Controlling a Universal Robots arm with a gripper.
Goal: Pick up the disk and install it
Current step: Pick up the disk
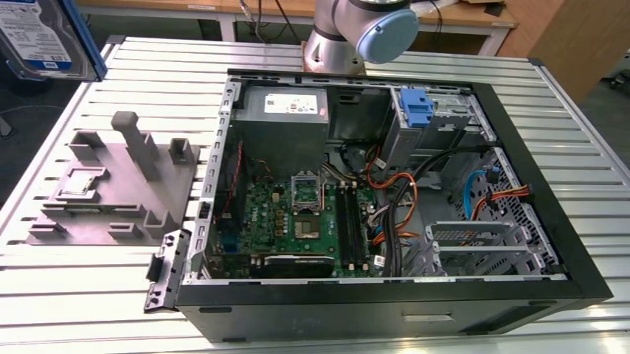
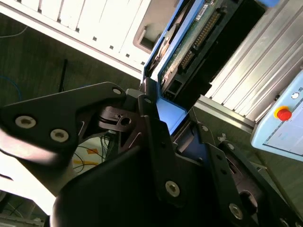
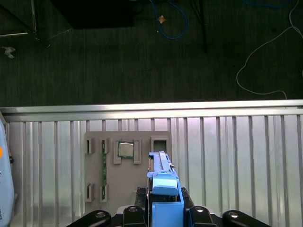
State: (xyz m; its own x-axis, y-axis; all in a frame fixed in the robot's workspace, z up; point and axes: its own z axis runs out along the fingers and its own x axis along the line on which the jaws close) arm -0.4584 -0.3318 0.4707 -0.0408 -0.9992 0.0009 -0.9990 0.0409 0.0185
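Disk [image 1: 41,37] is held off the counter [image 1: 147,66], high at the exterior view's left, over the grey fixture [image 1: 108,184]. Tool [image 2: 156,106] pinches its blue frame at one end. Risks: the plastic edge grip may let it pivot or slip, and loose cables [image 1: 403,195] in the open case [image 1: 394,317] could snag it.

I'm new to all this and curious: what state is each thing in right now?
Disk: held up off the table.
Fingers: shut on the disk.
Case: on its side, open.
Chip: seated in the grey fixture.
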